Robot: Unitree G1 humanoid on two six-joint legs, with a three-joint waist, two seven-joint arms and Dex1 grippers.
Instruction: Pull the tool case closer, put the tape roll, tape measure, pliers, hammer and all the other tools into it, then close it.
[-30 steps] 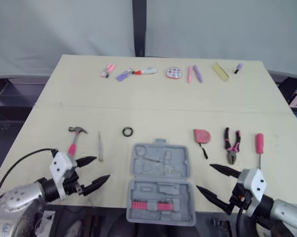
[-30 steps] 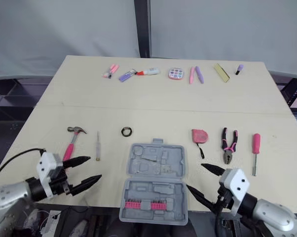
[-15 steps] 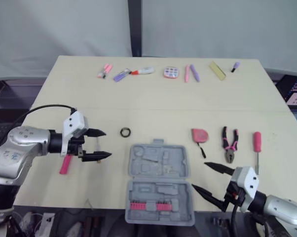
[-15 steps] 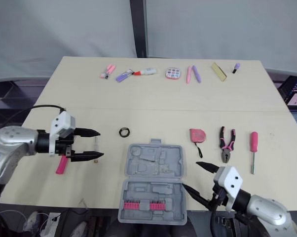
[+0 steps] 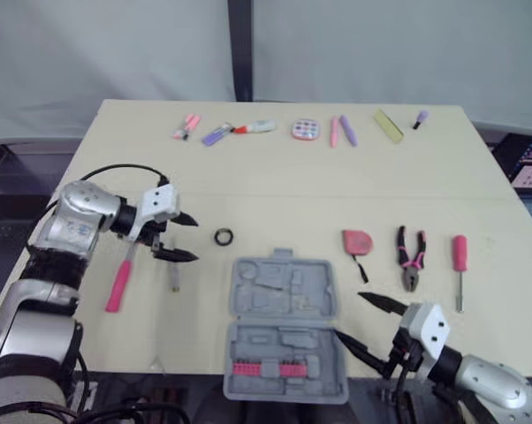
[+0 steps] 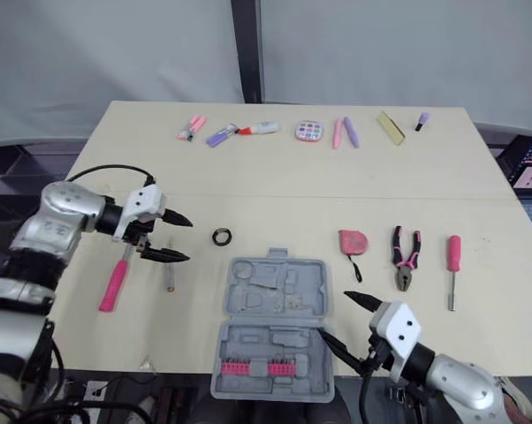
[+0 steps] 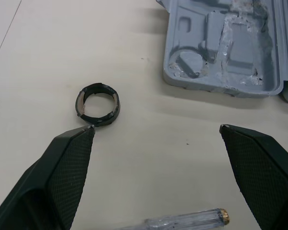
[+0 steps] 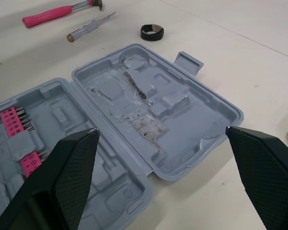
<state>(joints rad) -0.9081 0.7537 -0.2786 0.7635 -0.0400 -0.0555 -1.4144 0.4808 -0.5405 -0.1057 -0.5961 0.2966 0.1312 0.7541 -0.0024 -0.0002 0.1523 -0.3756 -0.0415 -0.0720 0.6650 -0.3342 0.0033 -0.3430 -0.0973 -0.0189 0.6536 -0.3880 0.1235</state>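
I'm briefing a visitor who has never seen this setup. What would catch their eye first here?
The open grey tool case at the near edge of the table, centre, draws the eye first. Next, the left gripper, fingers spread, hovers just left of the black tape roll, the pink hammer lying to its left. Right of the case lie the tape measure, pliers and pink screwdriver.

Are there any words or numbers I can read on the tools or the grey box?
No text can be read.
The tool case is plain grey plastic, and no lettering shows on it.
Any marks on the pink bit holder are too blurred to read.
The white marker and its neighbours at the far edge are too small to read.
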